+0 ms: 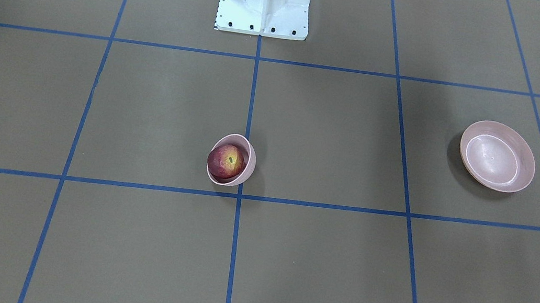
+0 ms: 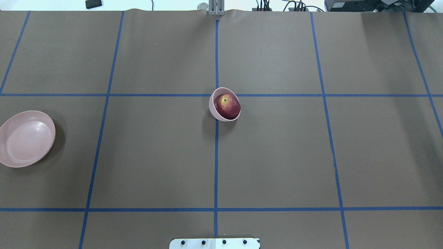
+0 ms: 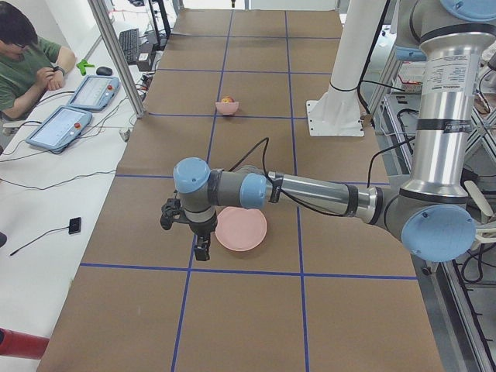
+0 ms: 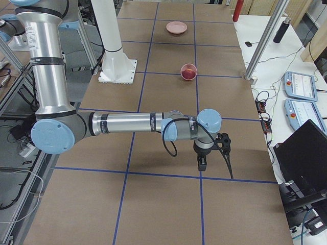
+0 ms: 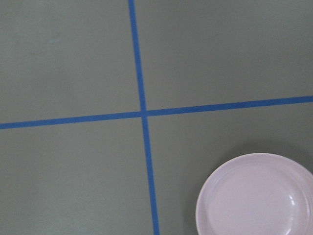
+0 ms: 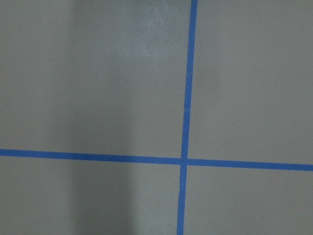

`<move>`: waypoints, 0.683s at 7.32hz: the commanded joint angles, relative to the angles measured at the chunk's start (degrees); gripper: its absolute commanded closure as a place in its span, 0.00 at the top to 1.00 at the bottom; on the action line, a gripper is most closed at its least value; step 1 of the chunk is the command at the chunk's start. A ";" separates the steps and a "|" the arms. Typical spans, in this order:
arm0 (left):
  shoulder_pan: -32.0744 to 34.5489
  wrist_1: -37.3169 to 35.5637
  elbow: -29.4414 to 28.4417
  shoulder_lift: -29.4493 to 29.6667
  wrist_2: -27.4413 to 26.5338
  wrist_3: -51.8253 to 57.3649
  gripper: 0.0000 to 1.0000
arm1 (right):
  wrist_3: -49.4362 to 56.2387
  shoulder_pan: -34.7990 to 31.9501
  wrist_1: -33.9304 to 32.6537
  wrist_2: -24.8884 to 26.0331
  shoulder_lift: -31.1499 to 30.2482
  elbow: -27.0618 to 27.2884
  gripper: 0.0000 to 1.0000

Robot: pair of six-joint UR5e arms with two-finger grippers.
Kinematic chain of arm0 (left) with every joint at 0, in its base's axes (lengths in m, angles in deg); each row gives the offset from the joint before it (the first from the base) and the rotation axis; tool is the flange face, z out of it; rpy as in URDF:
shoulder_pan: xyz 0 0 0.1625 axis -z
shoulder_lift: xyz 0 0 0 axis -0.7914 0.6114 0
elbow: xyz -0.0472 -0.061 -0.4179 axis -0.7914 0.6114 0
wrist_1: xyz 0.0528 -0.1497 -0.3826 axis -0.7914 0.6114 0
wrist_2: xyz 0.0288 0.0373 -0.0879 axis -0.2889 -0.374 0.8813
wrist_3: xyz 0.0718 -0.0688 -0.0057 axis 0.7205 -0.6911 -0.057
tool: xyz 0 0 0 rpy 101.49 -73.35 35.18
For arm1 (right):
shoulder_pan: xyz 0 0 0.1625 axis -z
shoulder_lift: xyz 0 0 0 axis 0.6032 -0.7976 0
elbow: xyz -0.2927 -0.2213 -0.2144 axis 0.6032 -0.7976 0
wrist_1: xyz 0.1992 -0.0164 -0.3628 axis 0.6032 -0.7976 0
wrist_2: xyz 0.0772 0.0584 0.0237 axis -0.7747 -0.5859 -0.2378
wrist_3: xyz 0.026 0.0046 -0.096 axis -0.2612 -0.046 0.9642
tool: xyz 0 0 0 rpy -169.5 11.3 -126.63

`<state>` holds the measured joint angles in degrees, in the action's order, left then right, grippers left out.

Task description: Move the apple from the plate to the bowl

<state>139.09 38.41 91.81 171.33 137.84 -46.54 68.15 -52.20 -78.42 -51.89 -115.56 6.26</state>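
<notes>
Apple (image 2: 228, 106) sits in bowl (image 2: 214, 110); plate (image 2: 51, 128) at its 9 o'clock is bare. Looks done, so don't nudge the bowl. Left claw (image 3: 201, 253) and right claw (image 4: 202, 165) hang at the bench (image 2: 277, 155) ends; can't tell grip state.

Both arms, the left arm (image 3: 310, 190) and the right arm (image 4: 127, 122), read to me as silver tubes with pale blue joint caps (image 3: 191, 175). A black cable (image 3: 266, 141) loops off each wrist. The left gripper (image 3: 202, 252) and right gripper (image 4: 202, 165) are black. In my front-facing view the white pedestal (image 1: 265, 0) carries black bolts (image 1: 251, 27) along its 6 o'clock edge.
</notes>
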 commanded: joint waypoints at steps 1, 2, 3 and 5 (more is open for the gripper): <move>0.41 4.69 -3.96 -0.12 0.13 0.28 0.98 | 0.07 -1.40 -0.11 -0.14 -0.43 0.56 1.00; 0.41 4.77 -4.05 -0.12 0.13 0.28 0.98 | -0.02 -1.58 -0.11 -0.14 -0.52 0.91 1.00; 0.41 4.69 -4.14 -0.20 0.05 0.28 0.98 | -0.02 -1.93 -1.24 -0.14 -0.43 1.27 1.00; 0.41 4.77 -4.22 -0.38 0.05 0.37 0.98 | -0.19 -1.84 -8.25 0.73 -1.30 6.78 1.00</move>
<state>139.53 43.10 87.65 171.08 137.90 -46.20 68.09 -54.04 -82.59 -51.72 -116.26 9.77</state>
